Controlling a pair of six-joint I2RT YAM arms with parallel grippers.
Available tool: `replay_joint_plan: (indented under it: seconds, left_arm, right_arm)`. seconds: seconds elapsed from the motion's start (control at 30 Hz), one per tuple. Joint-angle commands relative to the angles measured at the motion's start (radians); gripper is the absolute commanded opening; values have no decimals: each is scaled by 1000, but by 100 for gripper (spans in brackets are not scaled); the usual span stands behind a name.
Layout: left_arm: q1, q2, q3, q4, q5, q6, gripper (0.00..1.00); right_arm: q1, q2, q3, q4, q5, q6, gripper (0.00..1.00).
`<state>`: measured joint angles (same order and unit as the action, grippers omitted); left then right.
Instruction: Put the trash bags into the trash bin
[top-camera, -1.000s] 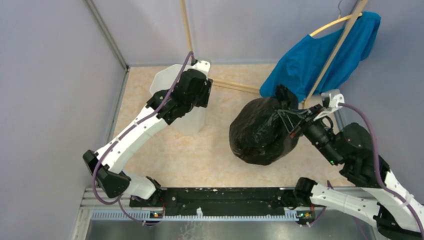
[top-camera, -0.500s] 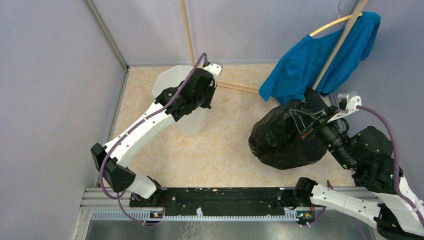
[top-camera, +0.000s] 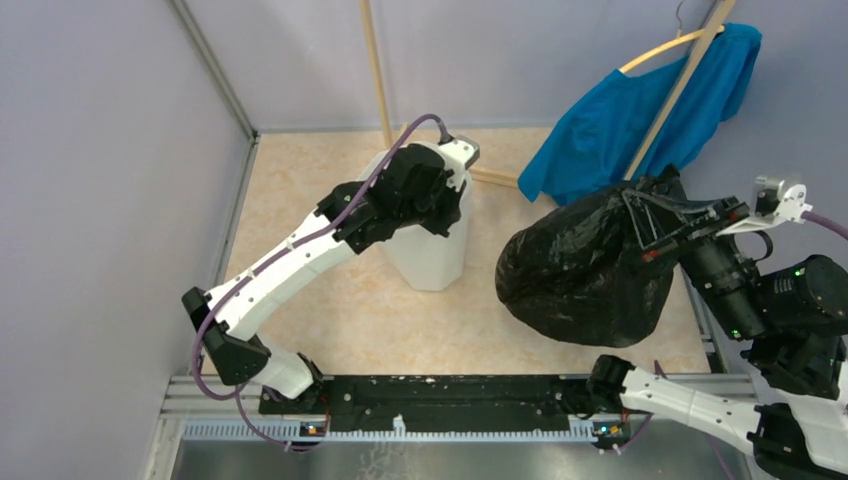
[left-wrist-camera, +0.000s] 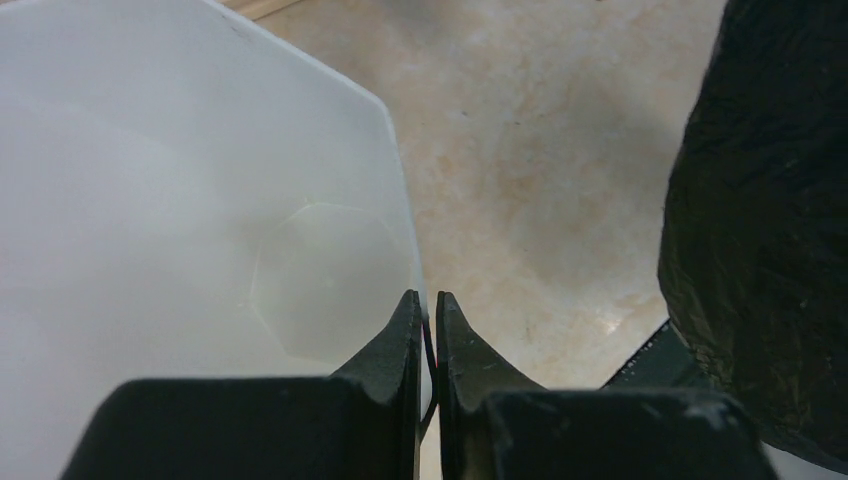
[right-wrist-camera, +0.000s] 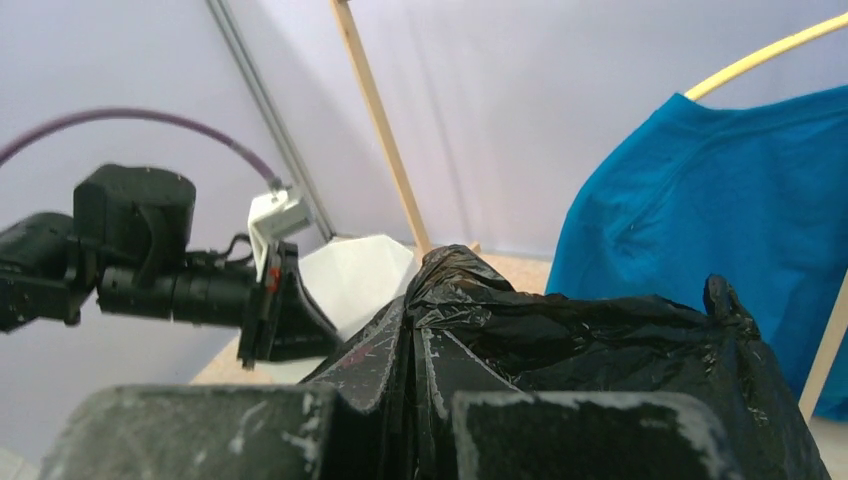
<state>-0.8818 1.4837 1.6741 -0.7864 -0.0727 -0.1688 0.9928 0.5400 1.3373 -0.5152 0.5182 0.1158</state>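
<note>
Left gripper (left-wrist-camera: 427, 300) is pinching the rim of the trash bin (top-camera: 436, 256); the two black fingers are sitting nearly together with the thin white wall between them, one inside the bin and one outside. In the left wrist view the bin's faceted, translucent inside is filling the left half, with the base showing as a pale polygon.

Right gripper (right-wrist-camera: 415, 335) is clamping the gathered neck of the trash bag (top-camera: 580, 280), fingers closed on bunched black plastic. The bag is hanging as a full, rounded, glossy and crinkled bundle below the fingers. Whether its underside is touching the floor (top-camera: 340, 310) cannot be told from above.

Bag is sitting to the right of the bin, near it but apart, with a strip of beige marbled floor showing between them. It is outside the bin.

Behind the bag, a blue garment (top-camera: 640, 110) is draping from a curved wooden hanger (top-camera: 665, 48) against the back wall, close to the bag's knot. A purple cable (top-camera: 400, 135) is arching over the left wrist.
</note>
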Motion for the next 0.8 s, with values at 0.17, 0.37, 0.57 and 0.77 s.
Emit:
replay_joint_plan:
  seconds: [0.17,0.37,0.57,0.77]
  left_arm:
    - [-141,-55,-89,98,67,-111,2]
    - [-167,-121,-139,111,68,-119,33]
    - [-166,-321,-272,207,110,-124,56]
    - [-167,-572,-383,244,30,-135,73]
  right_arm:
    - [5,146,143,183,18,-127,0]
    - [4,282,236,270,-47,-175,0]
    - [4,442,356,349,-113,-183,0]
    - [4,616,485,456,-283,-88,0]
